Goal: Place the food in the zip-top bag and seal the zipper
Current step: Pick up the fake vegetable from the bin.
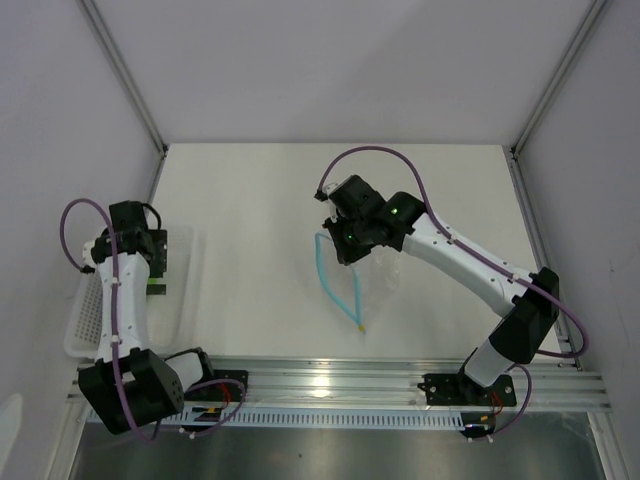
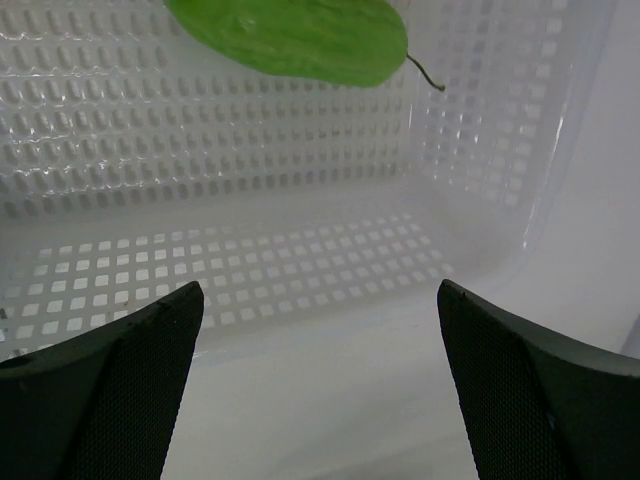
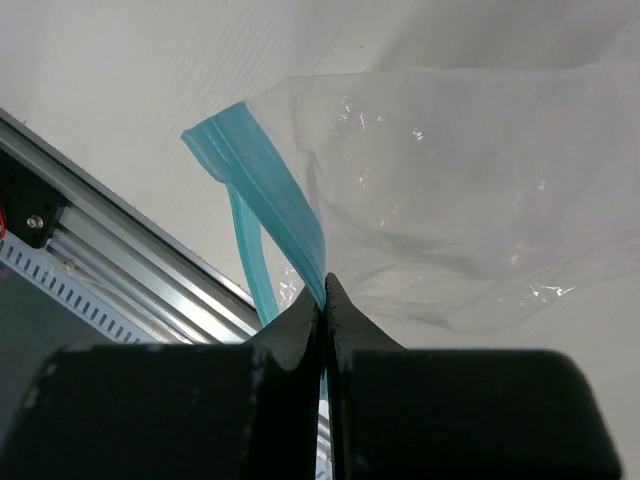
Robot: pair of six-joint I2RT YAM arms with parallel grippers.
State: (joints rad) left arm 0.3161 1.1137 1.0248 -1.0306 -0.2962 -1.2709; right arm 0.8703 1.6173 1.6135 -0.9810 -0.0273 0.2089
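The clear zip-top bag (image 1: 378, 285) lies mid-table, its teal zipper (image 1: 327, 272) facing left. My right gripper (image 1: 345, 240) is shut on one zipper strip (image 3: 275, 195), lifting it off the other strip below, so the mouth of the bag (image 3: 450, 200) gapes. The fingers of this right gripper (image 3: 325, 285) are pressed together on the strip. My left gripper (image 2: 320, 287) stands open over the white perforated basket (image 2: 200, 130), with nothing between its fingers. A green oblong food piece (image 2: 300, 35) lies on the basket's floor, beyond the fingertips. In the top view the left gripper (image 1: 152, 255) hides the basket's contents.
The basket (image 1: 85, 320) sits at the table's left edge beside the left wall. Aluminium rails (image 1: 400, 380) run along the near edge, close to the bag's lower corner. White enclosure walls (image 1: 560, 120) bound the table on three sides.
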